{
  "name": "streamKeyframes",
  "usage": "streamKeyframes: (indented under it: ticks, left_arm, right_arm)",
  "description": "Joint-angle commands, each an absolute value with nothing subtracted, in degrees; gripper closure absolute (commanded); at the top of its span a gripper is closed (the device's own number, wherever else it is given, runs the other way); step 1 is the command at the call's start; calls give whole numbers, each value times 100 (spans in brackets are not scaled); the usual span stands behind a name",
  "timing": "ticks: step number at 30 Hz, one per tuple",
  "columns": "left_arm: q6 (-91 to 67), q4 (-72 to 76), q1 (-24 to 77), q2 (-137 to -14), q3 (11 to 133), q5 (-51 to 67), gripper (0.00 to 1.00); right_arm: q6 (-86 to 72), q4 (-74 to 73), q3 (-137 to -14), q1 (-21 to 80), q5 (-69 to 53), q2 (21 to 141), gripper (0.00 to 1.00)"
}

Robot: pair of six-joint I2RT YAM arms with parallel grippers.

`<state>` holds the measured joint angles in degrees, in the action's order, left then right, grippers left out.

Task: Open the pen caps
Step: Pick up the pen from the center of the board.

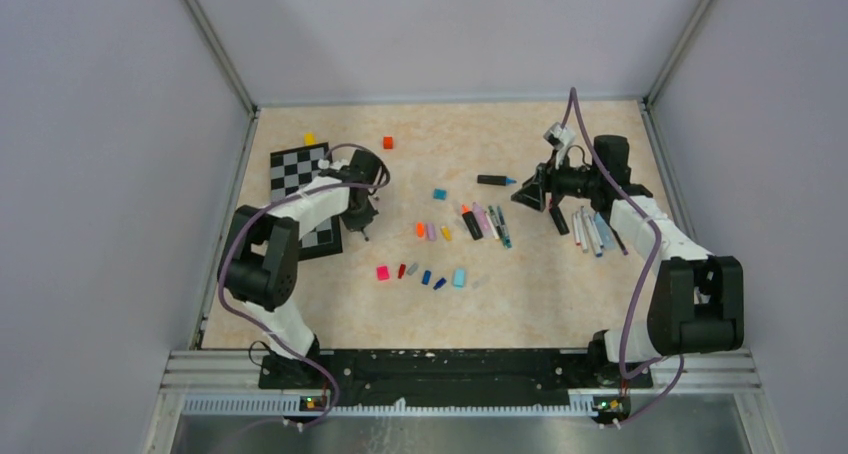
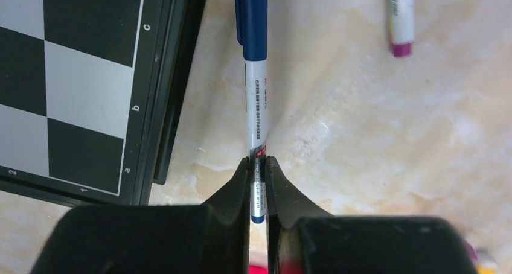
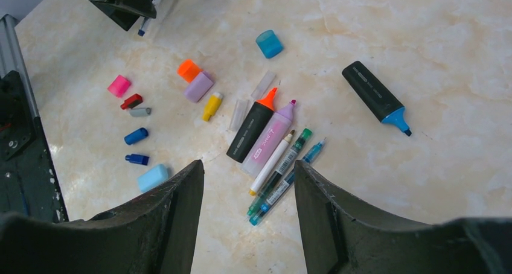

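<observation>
Beside the checkerboard (image 2: 72, 75), the left end effector (image 2: 258, 165) is clenched on a white pen (image 2: 256, 105) with its blue cap (image 2: 253, 20) on; the right end effector (image 3: 247, 168) hangs released above uncapped highlighters (image 3: 250, 132), loose caps (image 3: 198, 86) nearby.

High rear overview of the whole table (image 1: 560, 304); two near, downward wrist views onto its parts.

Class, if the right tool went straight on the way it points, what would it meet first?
Most likely the teal pens lying just ahead of the right tool, though depth is unclear.
</observation>
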<state>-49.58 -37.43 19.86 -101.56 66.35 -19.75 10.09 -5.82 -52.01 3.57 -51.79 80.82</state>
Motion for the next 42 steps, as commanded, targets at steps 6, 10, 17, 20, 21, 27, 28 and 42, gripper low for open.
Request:
streamKeyframes:
  ticks: [6,10,17,20,21,27,28,42]
  left_arm:
    - [-3798,-2023,1977,-8389,5534,-1058,100]
    - [-3168,-866,1976,-7678,4883,195,100]
    - [-3168,2340,1980,-7045,3572,2708,100]
    - [-3619,3563,2037,-7137,3252,3283,100]
    - [-3744,3926,2086,-7165,3174,3345,100]
    - [-4012,5152,2617,-7290,3096,3174,100]
    - [-4041,5269,2695,-7303,3108,3102,100]
    - [-4351,5896,3560,-7695,3251,2203,100]
  right_arm:
    - [1433,-678,-5223,308,-6107,8101,45]
    - [1597,-809,-5300,328,-6554,8081,45]
    - [2055,-1653,-5910,690,-6583,7965,46]
    - [2099,-1988,-6380,903,-6584,7937,45]
    - [2029,-2028,-6498,965,-6593,7949,45]
    - [710,-1392,-6737,1454,-6709,8058,45]
    - [373,-1107,-6700,1525,-6734,8067,45]
    - [-4256,3538,-5550,1830,-6608,8358,42]
